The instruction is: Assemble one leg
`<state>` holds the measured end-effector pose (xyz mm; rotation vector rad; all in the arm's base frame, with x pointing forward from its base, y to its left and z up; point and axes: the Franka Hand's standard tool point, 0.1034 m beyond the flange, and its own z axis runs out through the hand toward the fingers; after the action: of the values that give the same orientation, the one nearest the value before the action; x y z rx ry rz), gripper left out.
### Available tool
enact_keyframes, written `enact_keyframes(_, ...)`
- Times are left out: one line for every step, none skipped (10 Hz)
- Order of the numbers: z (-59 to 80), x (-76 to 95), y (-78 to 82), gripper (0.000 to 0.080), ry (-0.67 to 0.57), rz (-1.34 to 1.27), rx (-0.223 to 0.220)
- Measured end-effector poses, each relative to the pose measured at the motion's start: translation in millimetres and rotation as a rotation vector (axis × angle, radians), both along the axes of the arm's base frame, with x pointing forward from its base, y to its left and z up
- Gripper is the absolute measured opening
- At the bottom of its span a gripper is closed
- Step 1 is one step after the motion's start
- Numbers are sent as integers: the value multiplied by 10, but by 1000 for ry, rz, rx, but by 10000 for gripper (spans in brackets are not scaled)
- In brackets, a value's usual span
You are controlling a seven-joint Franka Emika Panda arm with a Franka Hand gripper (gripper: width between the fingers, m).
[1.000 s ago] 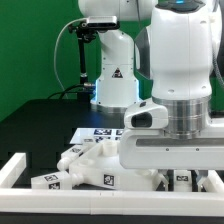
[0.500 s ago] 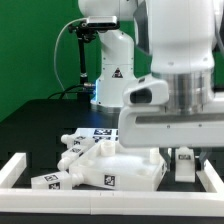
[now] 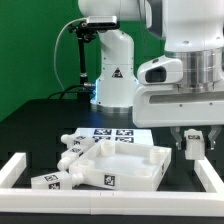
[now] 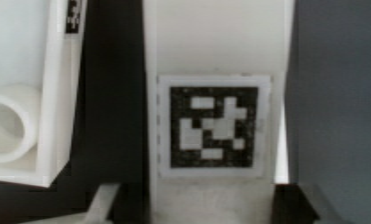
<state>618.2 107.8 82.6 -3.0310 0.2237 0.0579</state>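
Note:
My gripper (image 3: 196,141) is at the exterior view's right, above the table, shut on a short white leg (image 3: 195,149) with a black-and-white tag. In the wrist view the leg (image 4: 208,110) runs straight between my gripper's (image 4: 207,206) two fingers, tag facing the camera. The large white tray-like panel (image 3: 122,166) lies on the table to the exterior view's left of the held leg; its edge and a round hole show in the wrist view (image 4: 25,110).
Other white legs (image 3: 52,180) lie heaped by the panel's left side. White border bars run along the left (image 3: 18,168) and right (image 3: 213,180). The marker board (image 3: 110,133) lies behind the panel, before the robot base (image 3: 112,80).
The arm has risen and moved toward the exterior view's right, uncovering the panel. The leg has come up with the gripper.

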Motion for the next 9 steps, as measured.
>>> enact_keyframes(-2, -2, 5, 285, 0, 1, 0)
enact_keyframes(-7, -6, 6, 285, 1, 1, 0)
enact_keyframes(-7, -32, 13, 285, 2, 3, 0)
enact_keyframes(15, -235, 24, 285, 16, 11, -6)
enact_keyframes(30, -488, 20, 285, 21, 21, -13)
enact_keyframes(-4, -789, 35, 285, 31, 28, -22)
enact_keyframes(-72, -1030, 115, 285, 42, 10, -33)
enact_keyframes(-110, -1159, 213, 285, 59, -44, -41)
enact_keyframes(-106, -1149, 223, 285, 56, -15, -38)
